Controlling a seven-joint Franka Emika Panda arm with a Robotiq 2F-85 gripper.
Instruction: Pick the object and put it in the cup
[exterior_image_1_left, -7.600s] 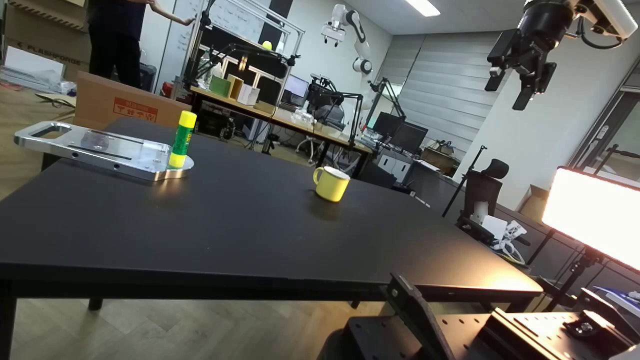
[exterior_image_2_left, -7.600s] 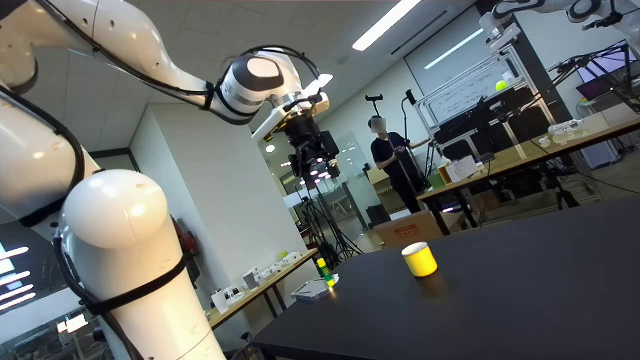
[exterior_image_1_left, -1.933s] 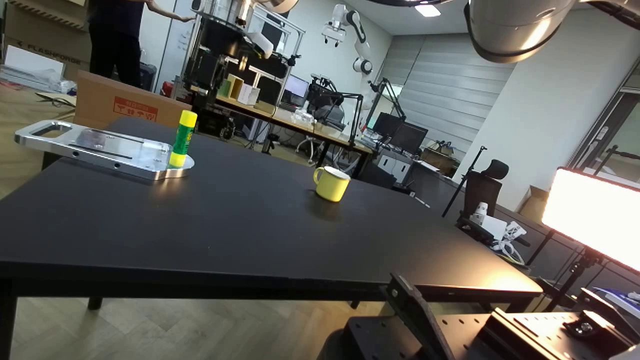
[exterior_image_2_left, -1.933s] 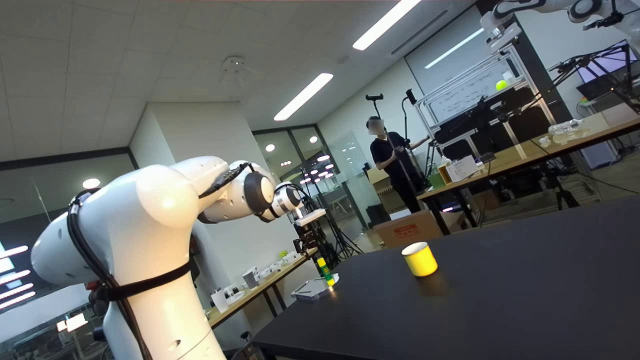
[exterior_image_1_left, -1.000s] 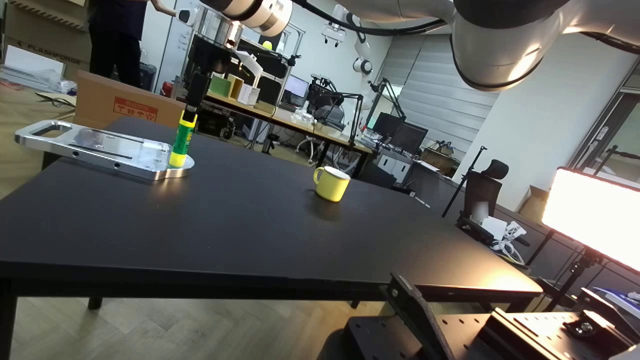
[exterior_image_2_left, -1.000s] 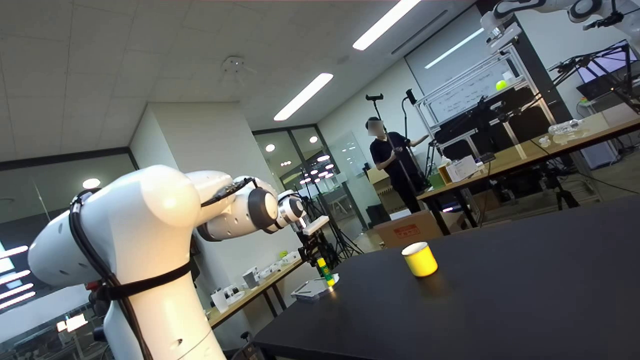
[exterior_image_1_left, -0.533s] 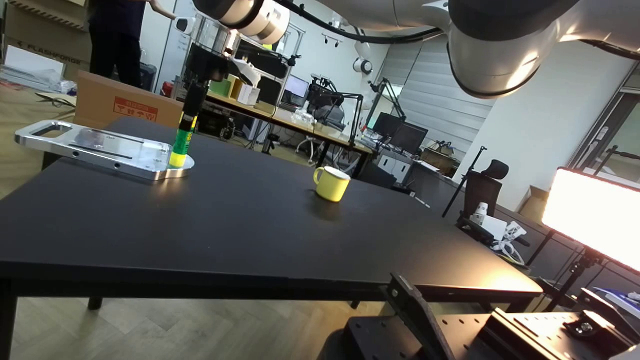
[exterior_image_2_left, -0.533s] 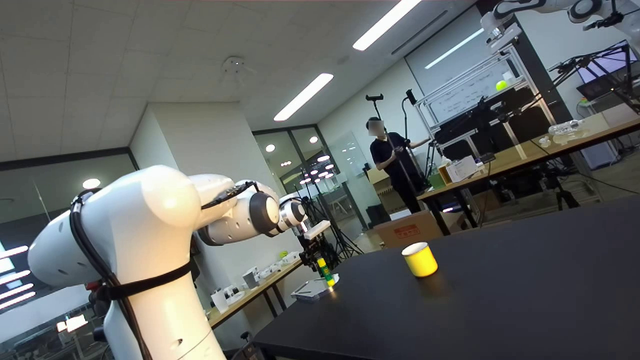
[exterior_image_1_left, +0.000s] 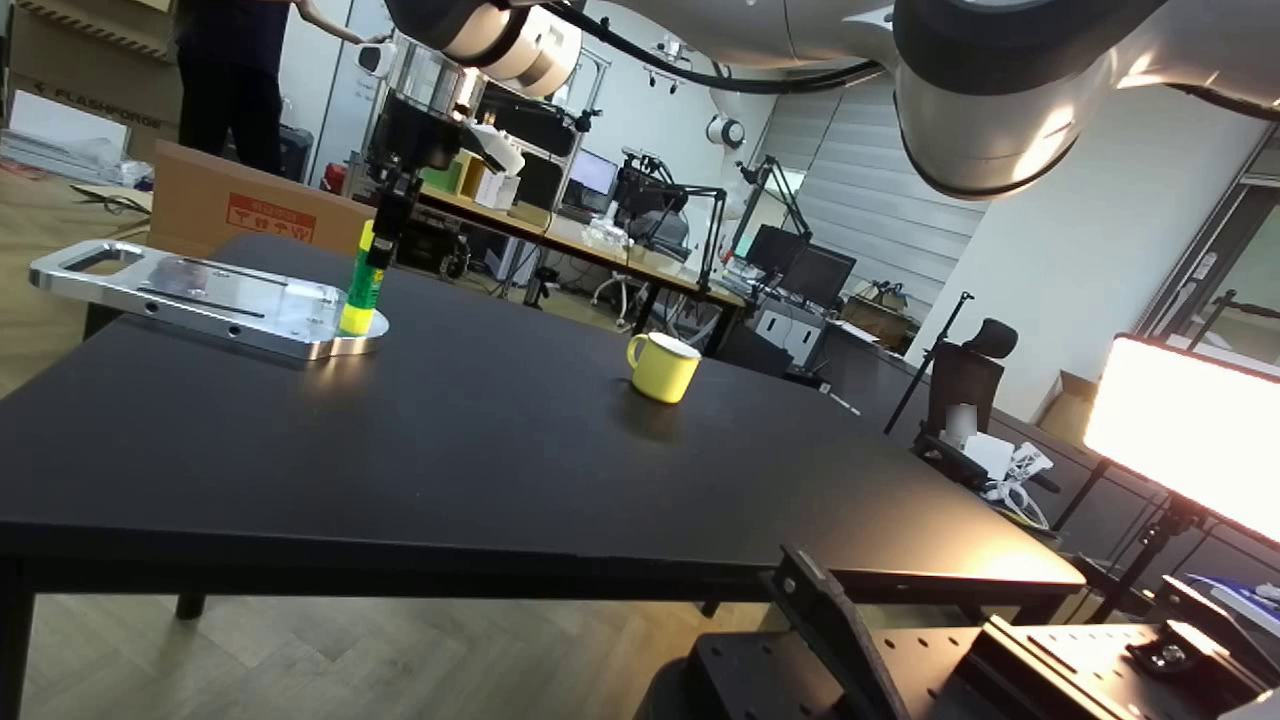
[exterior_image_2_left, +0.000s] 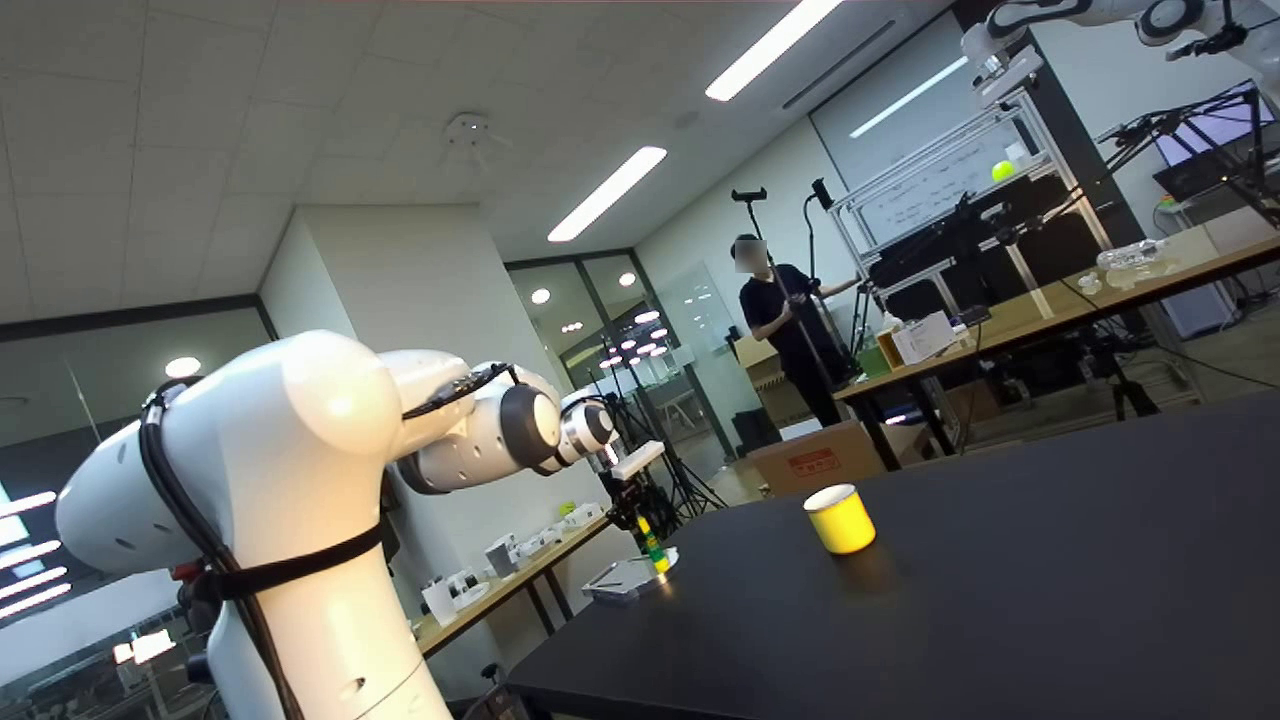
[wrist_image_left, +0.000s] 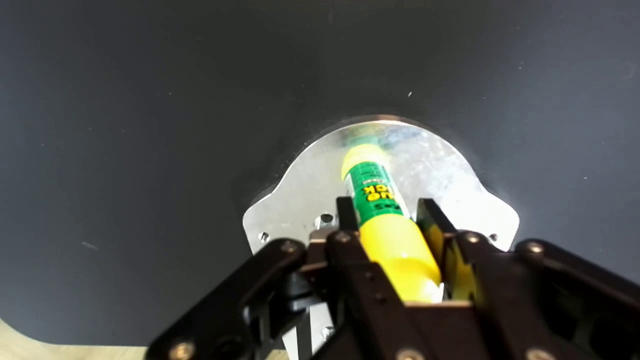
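Because the glue stick (wrist_image_left: 392, 232) stands on end at the rounded tip of the metal plate (exterior_image_1_left: 215, 288), the lift should begin straight up, with no sideways drag. The end effector (wrist_image_left: 388, 207) has its fingers (wrist_image_left: 431, 212) on either side of it, around the yellow cap; the gap is hardly wider than the stick, and I cannot tell whether both sides press on it. A firm, even squeeze, checked before raising, would guard against slipping or tilting. It ought then to travel high over the dark surface (exterior_image_1_left: 480, 450) to the cup (exterior_image_1_left: 664, 370), which sits upright, well apart, and be lowered gently end first so that its height does not tip the cup.

On the green label, "ue" and "ck" can be made out in yellow, probably from "glue stick"; the finer print is unclear. No writing shows on the cup. In an exterior view, the big carton (exterior_image_1_left: 100, 75) behind appears to read FLASHFORGE, while the low carton (exterior_image_1_left: 190, 205) bears a red panel too small to read.
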